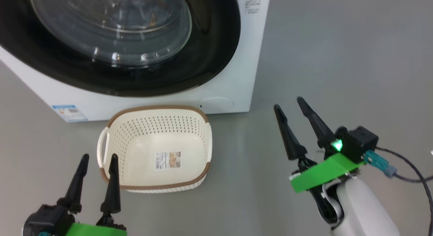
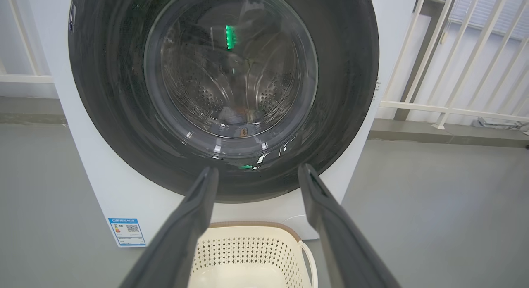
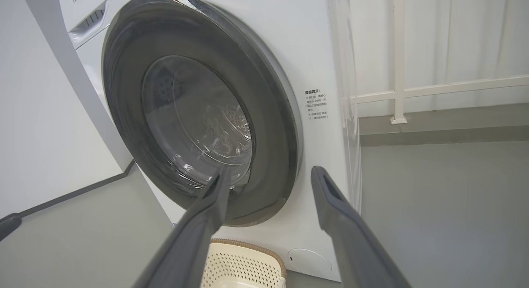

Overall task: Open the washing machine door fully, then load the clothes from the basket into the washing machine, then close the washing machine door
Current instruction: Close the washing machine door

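Black fingers nearest: the left gripper hovers at the near-left corner of the basket, jaws parted, empty. The right gripper stands well to the basket's right, likewise parted and empty. The basket holds only its label. Behind it the washing machine door sits flush (seemingly latched) on the washing machine. A bluish heap, probably the clothes, shows dimly through the glass. Risk: a careless arm could clip the light basket, and an unlatched door would swing open.

My right gripper with fingers spread wide, washing machine door shut on the washing machine ahead, basket at its foot, grey floor right.
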You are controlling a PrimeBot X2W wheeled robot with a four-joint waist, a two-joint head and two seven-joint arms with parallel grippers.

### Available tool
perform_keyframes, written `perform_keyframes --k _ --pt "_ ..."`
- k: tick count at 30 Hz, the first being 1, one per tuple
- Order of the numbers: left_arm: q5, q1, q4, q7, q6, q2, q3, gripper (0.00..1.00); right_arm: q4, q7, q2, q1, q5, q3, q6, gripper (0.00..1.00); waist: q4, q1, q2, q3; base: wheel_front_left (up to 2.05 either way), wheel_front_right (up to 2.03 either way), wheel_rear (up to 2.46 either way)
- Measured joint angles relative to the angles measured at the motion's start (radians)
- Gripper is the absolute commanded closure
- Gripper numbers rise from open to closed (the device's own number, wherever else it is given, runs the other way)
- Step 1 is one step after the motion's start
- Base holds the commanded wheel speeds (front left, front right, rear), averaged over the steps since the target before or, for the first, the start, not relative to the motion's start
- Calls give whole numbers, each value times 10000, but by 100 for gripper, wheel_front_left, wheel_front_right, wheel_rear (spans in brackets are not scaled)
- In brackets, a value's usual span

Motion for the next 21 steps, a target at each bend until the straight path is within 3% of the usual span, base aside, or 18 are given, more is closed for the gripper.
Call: perform_keyframes --k 21 --pt "646 1638 -558 0 75 -203 1127 0 -1024 10 134 2822 -738 -1292 -2 0 -641 0 0 -1415 0 0 0"
